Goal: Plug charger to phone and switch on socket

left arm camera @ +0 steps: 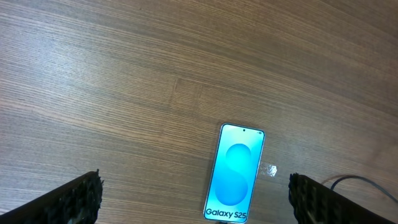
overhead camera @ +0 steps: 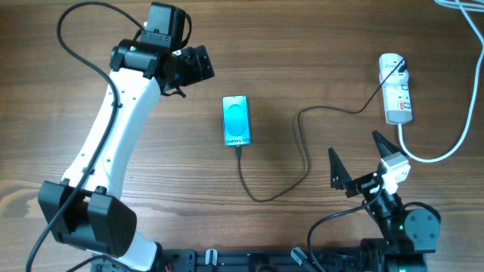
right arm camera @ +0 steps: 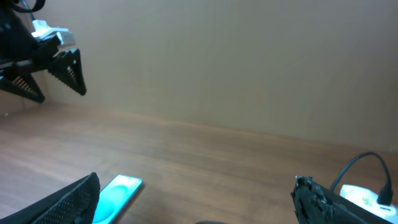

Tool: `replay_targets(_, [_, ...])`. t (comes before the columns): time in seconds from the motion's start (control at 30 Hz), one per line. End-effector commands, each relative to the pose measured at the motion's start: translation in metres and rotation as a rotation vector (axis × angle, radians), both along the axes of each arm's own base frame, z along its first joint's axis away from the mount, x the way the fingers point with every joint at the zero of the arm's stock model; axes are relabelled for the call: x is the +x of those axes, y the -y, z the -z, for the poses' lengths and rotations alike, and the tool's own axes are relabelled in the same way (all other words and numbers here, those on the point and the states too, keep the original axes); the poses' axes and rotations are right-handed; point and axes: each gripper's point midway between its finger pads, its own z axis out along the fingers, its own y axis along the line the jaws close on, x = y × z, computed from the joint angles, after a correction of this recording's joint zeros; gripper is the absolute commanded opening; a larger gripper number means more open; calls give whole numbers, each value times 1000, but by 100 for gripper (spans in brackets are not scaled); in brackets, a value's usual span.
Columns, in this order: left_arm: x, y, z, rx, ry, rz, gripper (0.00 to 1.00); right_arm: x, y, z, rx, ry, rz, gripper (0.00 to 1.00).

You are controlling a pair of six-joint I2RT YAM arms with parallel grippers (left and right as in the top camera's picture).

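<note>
Phone (overhead camera: pixel 236 119): flat on the desk (overhead camera: pixel 318 45) near frame centre, cyan screen up, "Galaxy S25" text at its lower end.
Charger (overhead camera: pixel 302 143): thin black cable; its tip meets the phone's lower edge, then it loops down, up and right to the socket.
Socket (overhead camera: pixel 396 91): white strip with red marks, upper right; a thick white lead (overhead camera: pixel 446 155) curves off its lower end.
Switch: position cannot be told.
Left tool (right arm camera: pixel 48 84): upper left, spread wide, holding nothing.
Right tool (overhead camera: pixel 352 143): lower right, spread wide, holding nothing.
</note>
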Motion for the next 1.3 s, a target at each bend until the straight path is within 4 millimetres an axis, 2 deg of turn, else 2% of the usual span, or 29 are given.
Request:
replay_targets(0.0, [0, -2, 2, 8, -4, -13, 100, 3, 2, 8, -23, 35, 18, 100])
replay_targets(0.23, [0, -2, 2, 8, -4, -13, 100, 9, 7, 16, -12, 74, 50, 100])
replay_targets(0.33, [0, -2, 2, 9, -4, -14, 100, 13, 18, 22, 40, 37, 111, 100])
replay_targets(0.47, [0, -2, 2, 8, -4, -13, 100, 14, 23, 25, 37, 26, 138, 100])
replay_targets(0.6, [0, -2, 2, 9, -4, -14, 100, 16, 25, 44, 31, -55, 153, 100])
replay_targets(0.73, [0, -2, 2, 9, -4, -14, 100, 17, 29, 46, 36, -64, 180, 100])
replay_targets(0.87, [0, -2, 2, 8, -4, -13, 100, 19, 43, 49, 111, -90, 260, 100])
replay_targets(1.27, [0, -2, 2, 9, -4, -14, 100, 18, 36, 49, -68, -48, 232, 100])
